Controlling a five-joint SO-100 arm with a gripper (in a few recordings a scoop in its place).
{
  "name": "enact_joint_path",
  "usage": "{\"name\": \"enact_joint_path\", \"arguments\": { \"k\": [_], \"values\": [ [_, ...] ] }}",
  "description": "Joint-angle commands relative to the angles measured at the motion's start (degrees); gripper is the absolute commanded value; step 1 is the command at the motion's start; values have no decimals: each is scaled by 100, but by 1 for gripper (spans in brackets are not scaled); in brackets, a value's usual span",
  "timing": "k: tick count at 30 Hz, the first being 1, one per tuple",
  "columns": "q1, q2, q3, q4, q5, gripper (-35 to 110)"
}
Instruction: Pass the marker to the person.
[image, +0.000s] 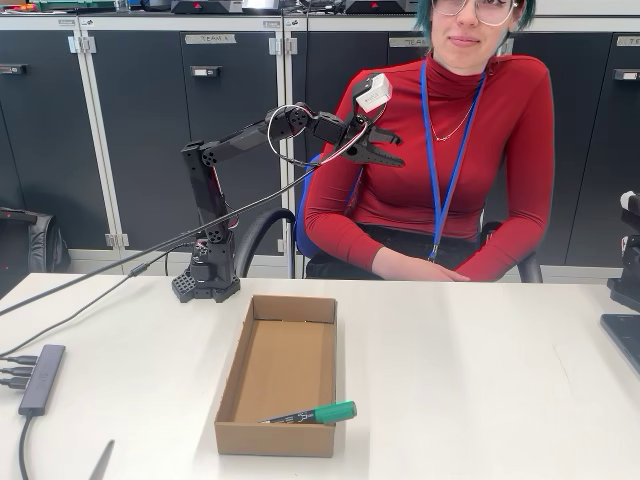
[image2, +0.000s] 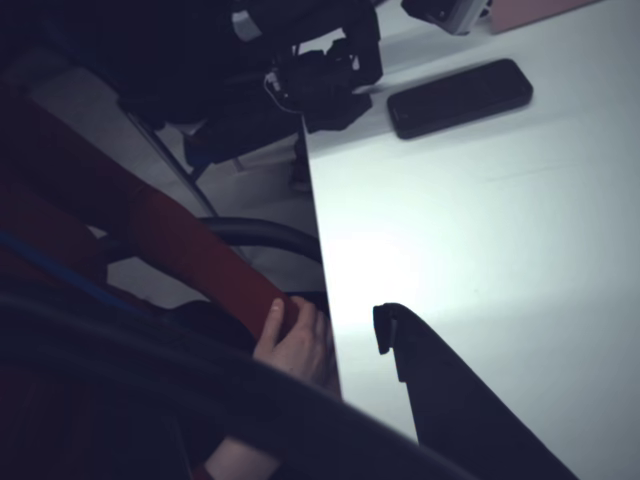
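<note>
1. High above the white table (image: 480, 380), in the fixed view, the black arm (image: 215, 200) is reaching out toward the person (image: 450, 160), and its gripper (image: 385, 146) is hanging in the air in front of the person's red sleeve.
2. Its dark fingers are standing wide apart, with a wide gap between the tips; nothing is sitting between them and they are touching nothing.
3. From the wrist view, one dark finger (image2: 400, 335) is showing over the pale tabletop (image2: 480, 220), again carrying nothing.
4. Down in the open cardboard box (image: 280, 440) near the table's front edge, the marker (image: 310, 413) is lying at the box's near end, well apart from the gripper.
5. Its long axis is running roughly left to right in the fixed view, tilted a little, with the green cap pointing right and resting at the box's right wall, and the dark barrel pointing left and slightly toward the camera.
6. Behind the table's far edge, the person is sitting in a chair, and one hand (image2: 295, 345) is resting at the table's edge in the wrist view.
7. Farther along the tabletop in the wrist view, a black phone (image2: 460, 97) is lying flat.
</note>
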Motion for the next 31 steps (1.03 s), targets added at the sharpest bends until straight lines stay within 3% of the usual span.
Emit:
{"name": "enact_joint_path", "arguments": {
  "k": [1,31],
  "values": [
    [18,281,-97,-53,18,43],
    [-62,659,475,-149,185,43]
  ]
}}
